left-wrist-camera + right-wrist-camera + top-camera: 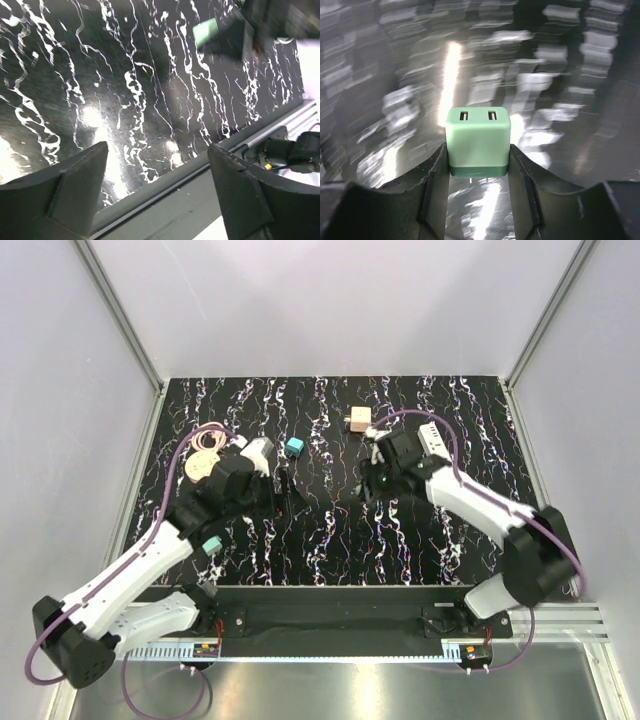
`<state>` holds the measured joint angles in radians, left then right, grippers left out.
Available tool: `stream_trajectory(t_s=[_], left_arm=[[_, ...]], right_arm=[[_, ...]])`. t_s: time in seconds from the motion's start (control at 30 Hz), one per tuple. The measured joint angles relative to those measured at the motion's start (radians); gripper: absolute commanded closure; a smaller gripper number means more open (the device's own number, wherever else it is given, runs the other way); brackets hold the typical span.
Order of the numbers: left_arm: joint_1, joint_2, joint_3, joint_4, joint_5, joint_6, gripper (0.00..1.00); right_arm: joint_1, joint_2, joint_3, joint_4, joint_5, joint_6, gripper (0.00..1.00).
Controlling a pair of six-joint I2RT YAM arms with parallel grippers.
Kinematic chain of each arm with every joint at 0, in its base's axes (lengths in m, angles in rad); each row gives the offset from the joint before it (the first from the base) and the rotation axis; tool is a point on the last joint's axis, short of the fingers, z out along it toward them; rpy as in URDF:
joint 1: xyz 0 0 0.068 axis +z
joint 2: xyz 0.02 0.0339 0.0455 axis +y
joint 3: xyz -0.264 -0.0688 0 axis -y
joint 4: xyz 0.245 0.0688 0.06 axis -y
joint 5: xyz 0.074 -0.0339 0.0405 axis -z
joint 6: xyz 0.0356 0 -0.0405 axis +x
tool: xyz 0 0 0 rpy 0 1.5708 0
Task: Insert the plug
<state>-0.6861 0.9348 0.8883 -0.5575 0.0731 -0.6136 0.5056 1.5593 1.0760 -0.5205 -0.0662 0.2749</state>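
Note:
The plug [294, 447], a small teal-blue cube, sits on the black marbled table [330, 530] left of centre, with no gripper on it. My left gripper [157, 147] is open with only table between its fingers; in the top view it [283, 490] hangs a little in front of the plug. My right gripper [478, 150] is shut on a paler mint-green cube [477, 142] with two slots in its top face, one finger against each side. Seen from above, that gripper [368, 483] is right of centre. The white power strip [432, 433] lies behind the right arm, partly hidden.
A tan-brown cube [359, 420] stands at the back centre. A pale coiled cord and a pale round disc lie at the back left beside the left arm. The table's front rail [200, 165] runs well in front of the left gripper. Walls close in the table on three sides.

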Motion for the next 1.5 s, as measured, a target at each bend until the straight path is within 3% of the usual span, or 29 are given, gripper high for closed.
stream_trajectory(t_s=[0.17,0.4,0.63,0.97,1.1,1.23,1.27,1.3,1.37,1.4,1.47,1.5], left_arm=[[0.092,0.13,0.019,0.011,0.162,-0.023,0.28],[0.117,0.29,0.084,0.037,0.386,-0.04,0.31],[0.113,0.326,0.099,0.094,0.531,-0.077,0.3],[0.064,0.399,0.122,0.123,0.586,-0.095,0.33],[0.045,0.423,0.125,0.131,0.589,-0.097,0.42],[0.036,0.431,0.125,0.147,0.605,-0.108,0.74],[0.031,0.431,0.125,0.148,0.602,-0.116,0.92],[0.031,0.432,0.125,0.146,0.597,-0.128,1.0],[0.031,0.438,0.125,0.144,0.597,-0.132,1.0],[0.031,0.438,0.125,0.144,0.596,-0.132,1.0],[0.031,0.438,0.125,0.145,0.593,-0.132,1.0],[0.031,0.438,0.125,0.142,0.592,-0.124,1.0]], right_arm=[[0.173,-0.232,-0.13,0.146,-0.111,-0.058,0.89],[0.256,-0.416,-0.274,0.298,-0.204,-0.125,0.91],[0.277,-0.438,-0.285,0.36,-0.256,-0.163,0.92],[0.316,-0.437,-0.285,0.386,-0.272,-0.174,0.93],[0.322,-0.437,-0.286,0.389,-0.272,-0.175,0.92],[0.327,-0.433,-0.293,0.393,-0.267,-0.177,0.9],[0.328,-0.431,-0.296,0.395,-0.264,-0.178,0.82],[0.329,-0.43,-0.299,0.397,-0.257,-0.181,0.77],[0.33,-0.429,-0.302,0.402,-0.253,-0.18,0.64],[0.33,-0.429,-0.303,0.403,-0.251,-0.18,0.48],[0.332,-0.429,-0.305,0.406,-0.248,-0.168,0.35],[0.332,-0.43,-0.306,0.406,-0.246,-0.159,0.21]])
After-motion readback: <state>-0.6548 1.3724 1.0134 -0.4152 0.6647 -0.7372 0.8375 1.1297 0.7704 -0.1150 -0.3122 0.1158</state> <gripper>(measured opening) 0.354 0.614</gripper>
